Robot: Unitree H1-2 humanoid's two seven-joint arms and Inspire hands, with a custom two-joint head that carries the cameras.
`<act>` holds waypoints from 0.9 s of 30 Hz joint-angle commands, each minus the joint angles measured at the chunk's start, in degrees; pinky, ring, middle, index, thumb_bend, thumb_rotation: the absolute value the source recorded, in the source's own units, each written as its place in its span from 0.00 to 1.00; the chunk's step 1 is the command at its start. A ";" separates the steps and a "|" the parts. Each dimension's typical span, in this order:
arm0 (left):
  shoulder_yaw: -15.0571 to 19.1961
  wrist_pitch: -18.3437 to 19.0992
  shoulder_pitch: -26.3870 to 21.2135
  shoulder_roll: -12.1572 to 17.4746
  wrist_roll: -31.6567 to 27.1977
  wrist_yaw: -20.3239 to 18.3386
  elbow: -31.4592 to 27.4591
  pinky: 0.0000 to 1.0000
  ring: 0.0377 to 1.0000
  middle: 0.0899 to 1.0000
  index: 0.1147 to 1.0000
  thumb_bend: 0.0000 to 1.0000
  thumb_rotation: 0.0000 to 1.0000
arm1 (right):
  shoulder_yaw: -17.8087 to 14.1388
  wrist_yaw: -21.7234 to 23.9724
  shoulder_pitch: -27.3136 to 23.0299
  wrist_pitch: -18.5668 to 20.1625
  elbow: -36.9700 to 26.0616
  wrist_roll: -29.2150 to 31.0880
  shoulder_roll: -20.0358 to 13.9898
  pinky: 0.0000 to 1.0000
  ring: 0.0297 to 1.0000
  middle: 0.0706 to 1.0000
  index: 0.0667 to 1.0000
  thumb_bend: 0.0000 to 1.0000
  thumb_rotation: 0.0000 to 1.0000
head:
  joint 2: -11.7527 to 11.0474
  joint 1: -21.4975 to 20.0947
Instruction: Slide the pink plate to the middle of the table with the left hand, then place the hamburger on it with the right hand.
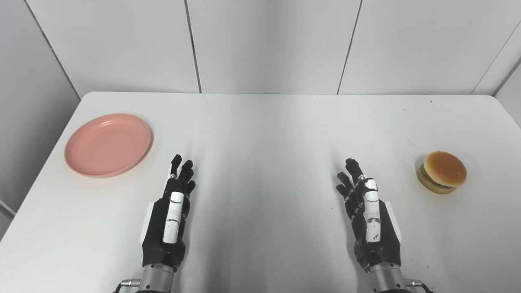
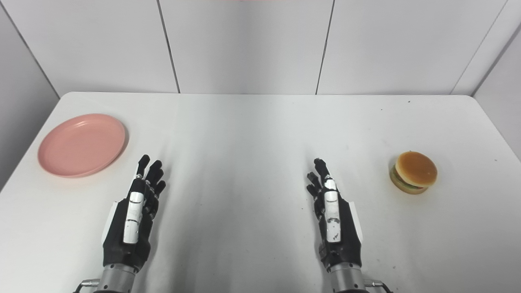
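Honestly, with both the left hand [image 1: 171,215] and right hand [image 1: 370,215] hovering empty, fingers extended, I'm thinking the left should be reaching far-left, pressing the pink plate [image 1: 108,144] flat and dragging it slowly toward the middle while the hamburger [image 1: 442,171] is waiting far right.

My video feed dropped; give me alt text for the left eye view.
Both hands, left hand and right hand, are open and empty above a white table. An empty pink plate sits far left; the hamburger sits far right.
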 commanded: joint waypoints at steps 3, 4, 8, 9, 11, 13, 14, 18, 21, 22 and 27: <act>-0.12 -2.02 0.35 0.61 -0.13 -0.44 -0.22 1.00 1.00 0.98 1.00 0.79 0.89 | 0.22 0.92 7.53 -5.11 0.44 -0.31 -0.90 0.96 0.95 0.98 0.92 0.78 1.00 | -1.38 0.62; -0.17 -2.34 0.37 0.56 -0.10 -0.46 0.16 1.00 1.00 0.98 1.00 0.79 0.88 | 0.14 1.04 7.49 -5.58 0.94 -0.18 -1.00 0.96 0.95 0.98 0.92 0.78 1.00 | -2.11 1.24; -0.73 -4.01 0.65 0.12 0.33 -0.42 2.03 1.00 1.00 0.98 1.00 0.79 0.87 | -0.40 1.71 7.36 -7.65 3.08 0.81 -1.67 0.97 0.96 0.98 0.92 0.77 1.00 | -5.61 4.31; -1.03 -4.66 0.82 -0.02 0.75 -0.33 2.58 1.00 1.00 0.98 1.00 0.78 0.88 | -0.60 1.88 7.35 -8.12 3.60 1.05 -1.87 0.97 0.96 0.99 0.93 0.77 1.00 | -6.11 4.76; -1.70 -6.15 1.08 -0.30 1.71 -0.14 3.80 1.00 1.00 0.98 1.00 0.75 0.90 | -1.08 2.19 7.29 -8.88 4.59 1.37 -2.19 0.97 0.96 0.99 0.93 0.76 1.00 | -7.52 5.99; -2.26 -7.41 1.15 -0.63 2.30 0.09 5.04 1.00 1.00 0.98 1.00 0.72 0.91 | -1.68 2.72 7.10 -9.52 5.60 1.92 -2.34 0.99 0.97 1.00 0.94 0.76 1.00 | -8.71 7.03; -2.51 -7.90 1.14 -0.84 2.52 0.28 5.66 1.00 1.00 0.98 1.00 0.72 0.90 | -1.99 3.02 6.94 -9.89 6.19 2.22 -2.46 0.99 0.97 1.00 0.94 0.75 1.00 | -9.71 7.94; -3.30 -9.79 0.97 -1.22 3.36 0.77 7.62 1.00 1.00 0.98 1.00 0.72 0.88 | -2.88 4.07 6.41 -10.32 7.74 3.05 -2.76 1.00 0.98 1.00 0.96 0.73 1.00 | -11.28 9.16; -3.67 -11.16 0.75 -1.06 3.72 0.82 8.85 1.00 1.00 0.98 1.00 0.70 0.90 | -3.28 4.69 6.08 -10.65 8.70 3.15 -2.85 1.00 0.99 1.00 0.97 0.72 1.00 | -11.88 9.24; -3.73 -11.50 0.72 -1.01 3.68 0.80 9.12 1.00 1.00 0.98 1.00 0.69 0.91 | -3.39 4.82 6.03 -10.62 8.84 3.17 -2.76 1.00 0.99 1.00 0.97 0.71 1.00 | -11.88 9.24; -3.96 -12.62 0.57 -0.83 3.83 0.90 10.16 1.00 1.00 0.99 1.00 0.69 0.92 | -3.90 5.11 5.78 -9.93 9.45 3.44 -2.37 1.00 1.00 1.00 0.97 0.69 1.00 | -12.56 9.72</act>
